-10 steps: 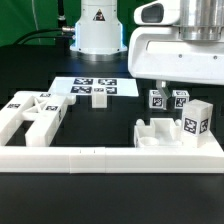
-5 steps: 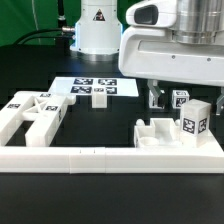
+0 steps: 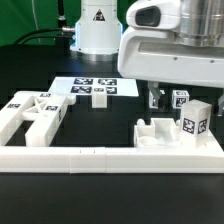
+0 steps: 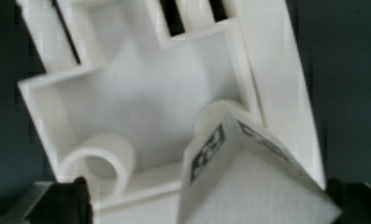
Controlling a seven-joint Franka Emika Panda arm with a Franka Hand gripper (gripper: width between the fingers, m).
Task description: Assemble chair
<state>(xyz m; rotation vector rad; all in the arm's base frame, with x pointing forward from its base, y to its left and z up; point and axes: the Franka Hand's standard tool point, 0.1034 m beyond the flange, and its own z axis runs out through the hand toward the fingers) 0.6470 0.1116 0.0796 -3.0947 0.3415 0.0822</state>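
Observation:
The chair parts are chunky white tagged pieces. A flat slab with raised walls [image 3: 160, 136] lies at the exterior view's right, with a tagged square post [image 3: 196, 120] standing on its right end. Small tagged posts [image 3: 180, 98] stand behind it. More pieces [image 3: 30, 113] lie in a group at the left. My gripper [image 3: 160, 95] hangs low over the back of the slab, and its big white body hides what lies behind. In the wrist view the gripper [image 4: 208, 205] is open. Its dark fingers [image 4: 61, 200] stand wide apart on either side of the slab [image 4: 164, 110] and a tagged block [image 4: 253, 165].
The marker board [image 3: 95, 88] lies at the back centre. A long white border rail [image 3: 100, 158] runs along the front. The robot base [image 3: 98, 30] stands behind the marker board. The table is black.
The gripper has moved toward the exterior view's left and now covers the tagged post at the back that showed a second ago. It has kept moving slowly for the last half second.

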